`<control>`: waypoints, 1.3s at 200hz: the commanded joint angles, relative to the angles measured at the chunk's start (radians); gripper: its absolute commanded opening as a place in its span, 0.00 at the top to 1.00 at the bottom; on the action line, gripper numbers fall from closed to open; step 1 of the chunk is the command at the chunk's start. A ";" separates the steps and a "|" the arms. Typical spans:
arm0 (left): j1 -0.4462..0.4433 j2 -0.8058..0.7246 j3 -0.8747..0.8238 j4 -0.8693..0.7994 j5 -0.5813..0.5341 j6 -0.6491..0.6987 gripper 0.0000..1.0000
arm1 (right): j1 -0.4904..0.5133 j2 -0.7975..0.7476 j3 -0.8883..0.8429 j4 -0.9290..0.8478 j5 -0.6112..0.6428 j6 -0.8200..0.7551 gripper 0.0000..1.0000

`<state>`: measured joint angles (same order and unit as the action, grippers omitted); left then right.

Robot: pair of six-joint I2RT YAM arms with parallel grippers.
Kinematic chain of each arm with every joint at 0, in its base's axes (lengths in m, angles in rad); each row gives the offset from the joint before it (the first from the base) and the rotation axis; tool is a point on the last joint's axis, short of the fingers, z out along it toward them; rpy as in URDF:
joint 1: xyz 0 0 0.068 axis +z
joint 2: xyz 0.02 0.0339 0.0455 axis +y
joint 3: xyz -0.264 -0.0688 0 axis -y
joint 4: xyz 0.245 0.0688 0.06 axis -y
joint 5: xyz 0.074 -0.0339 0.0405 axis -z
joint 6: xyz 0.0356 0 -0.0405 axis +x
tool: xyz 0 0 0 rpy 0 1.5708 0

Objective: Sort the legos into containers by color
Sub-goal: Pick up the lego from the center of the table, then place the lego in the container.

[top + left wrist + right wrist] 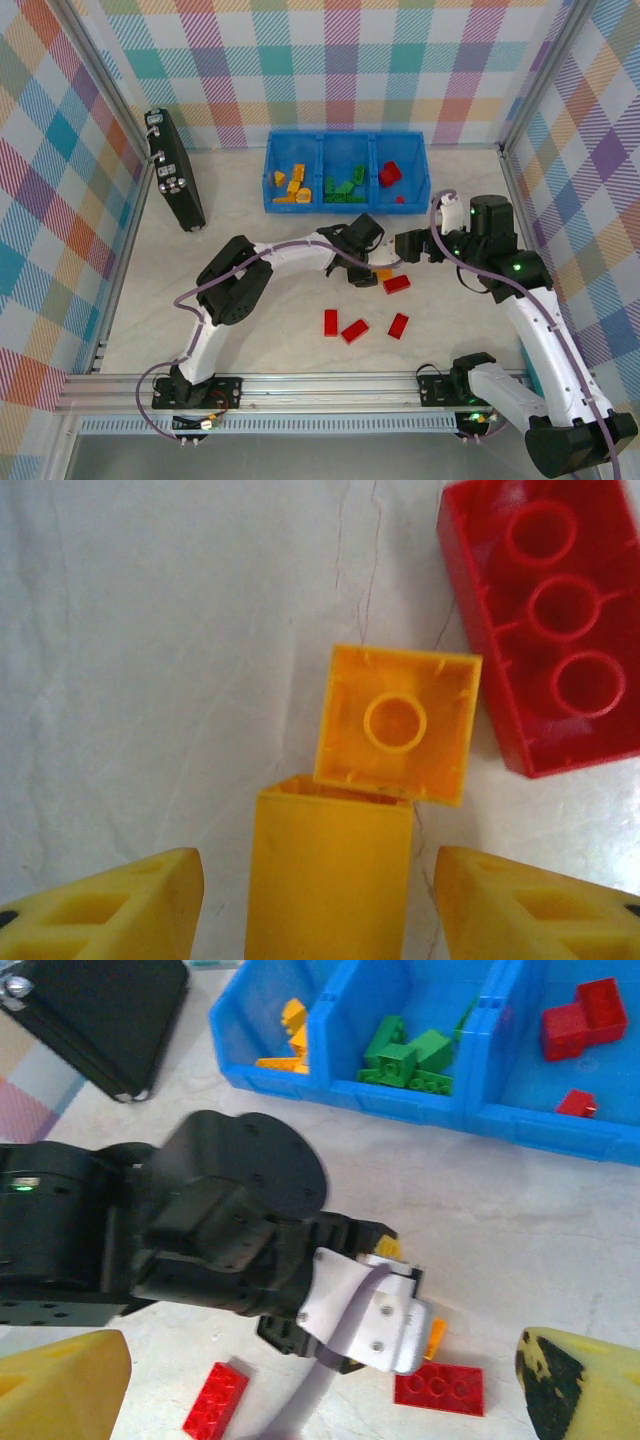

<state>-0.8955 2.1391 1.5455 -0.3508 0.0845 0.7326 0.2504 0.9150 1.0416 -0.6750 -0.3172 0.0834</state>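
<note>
Occlusion, top view: the left arm's wrist covers most of the orange lego (383,273); only one edge shows beside the red lego (397,284).
Occlusion, right wrist view: the left arm's wrist (230,1230) hides the same orange lego except a sliver above the red lego.
Cut off, left wrist view: the yellow lego (330,875) runs off the lower edge, and the red lego runs off the right edge.
Undetermined: whether the yellow lego and the orange lego are joined or merely touching.
Left gripper (320,905): jaws apart, one finger (110,910) on each side of the yellow lego, with table visible in both gaps; nothing gripped.
Lego position: the yellow lego stands between the fingers. The orange lego lies underside up just past the fingertips, with the red lego near it on the right.
Right gripper (320,1390): jaws spread wide and empty, above the left arm's wrist.
Loose legos: three red legos (354,331) lie on the table (260,340), nearer the arm bases.
Containers (345,208): the left holds yellow-orange legos, the middle green, the right red.
</note>
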 commanded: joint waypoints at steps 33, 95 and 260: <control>-0.017 0.029 0.022 -0.060 -0.012 -0.063 0.52 | 0.006 -0.017 -0.003 0.026 -0.057 0.022 0.01; 0.003 -0.064 -0.061 -0.029 -0.057 -0.108 0.70 | 0.004 -0.047 -0.008 0.004 -0.039 0.022 0.01; 0.439 -0.218 0.091 0.025 -0.340 -0.568 0.73 | -0.002 0.000 -0.035 0.057 -0.055 0.033 0.01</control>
<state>-0.4824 1.8278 1.5330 -0.2844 -0.1860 0.3088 0.2543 0.9092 1.0199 -0.6491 -0.3511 0.1017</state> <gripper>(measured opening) 0.328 0.988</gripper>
